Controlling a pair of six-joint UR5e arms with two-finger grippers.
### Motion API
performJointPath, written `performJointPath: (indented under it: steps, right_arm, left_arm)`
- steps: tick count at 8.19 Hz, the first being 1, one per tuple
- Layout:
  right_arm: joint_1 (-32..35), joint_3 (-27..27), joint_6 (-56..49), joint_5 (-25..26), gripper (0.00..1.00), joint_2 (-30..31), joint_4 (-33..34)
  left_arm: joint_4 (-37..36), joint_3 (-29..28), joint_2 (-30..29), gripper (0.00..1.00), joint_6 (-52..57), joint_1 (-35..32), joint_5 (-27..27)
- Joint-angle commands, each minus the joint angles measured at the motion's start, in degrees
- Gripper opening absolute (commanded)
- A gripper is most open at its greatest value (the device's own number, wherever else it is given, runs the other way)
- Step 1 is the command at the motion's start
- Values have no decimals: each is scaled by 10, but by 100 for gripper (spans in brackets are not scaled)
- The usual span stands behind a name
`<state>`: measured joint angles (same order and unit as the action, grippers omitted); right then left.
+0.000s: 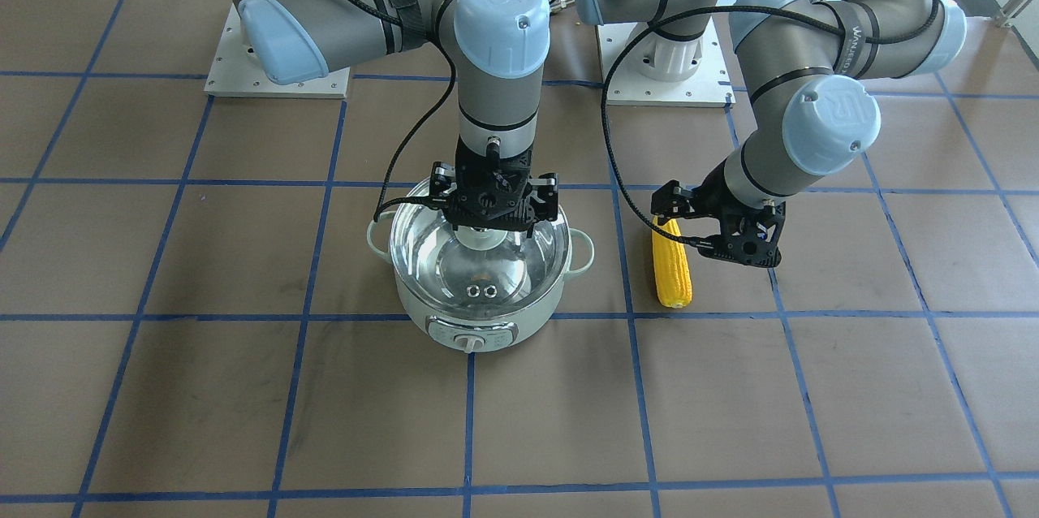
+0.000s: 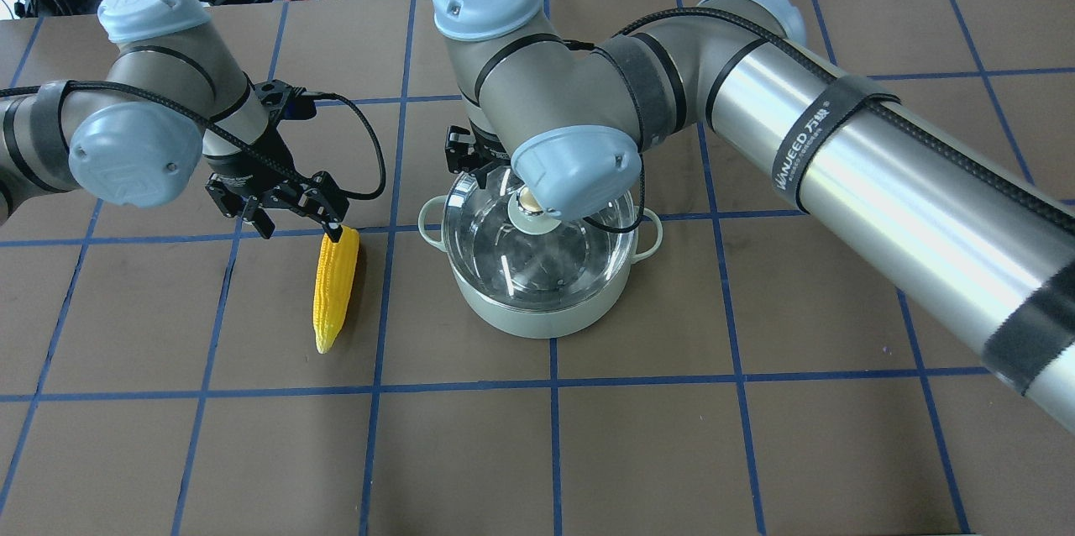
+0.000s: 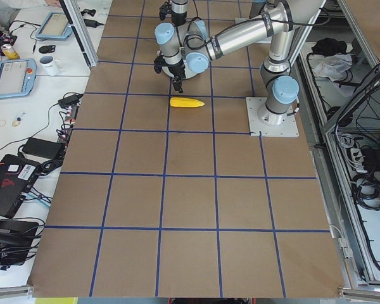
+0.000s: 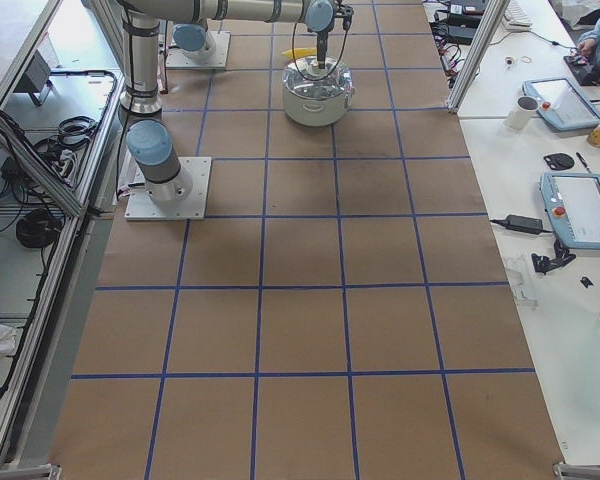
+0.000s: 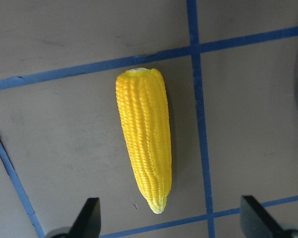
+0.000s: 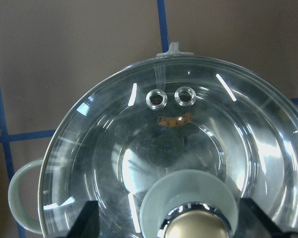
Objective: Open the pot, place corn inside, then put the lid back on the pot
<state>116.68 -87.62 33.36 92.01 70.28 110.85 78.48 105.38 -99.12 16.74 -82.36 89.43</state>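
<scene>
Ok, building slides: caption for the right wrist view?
Open right gripper straddles the knob of the glass lid, which sits on the pot.

Yellow corn (image 2: 336, 288), mint-green pot (image 2: 546, 319), blue-gridded brown table (image 2: 756, 435).

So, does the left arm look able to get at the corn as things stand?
Probably yes. The left gripper hangs open over one end of the corn, which lies bare on the table, apart from the pot. Nothing stands between them; the right gripper is over at the lid.
</scene>
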Motion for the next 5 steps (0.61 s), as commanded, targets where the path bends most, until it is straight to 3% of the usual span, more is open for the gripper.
performJointPath:
  steps: [1,2,3,4,5]
  right_arm:
    - [0,-6,1,-2,100,0,0]
    - [0,-7,-13,0,80,0,-2]
    - [0,-6,-15,-3,30,2,-23]
    - [-2,-6,-22,-5,4,3,-36]
    - [-4,-6,-35,1,0,6,-39]
  left_arm:
    - [-17,29,-1,100,32,0,0]
    - [-22,34,-5,100,31,0,0]
    - [-28,34,-15,100,30,0,-3]
    - [-31,34,-27,100,31,0,-3]
    - [-35,34,-34,100,31,1,-3]
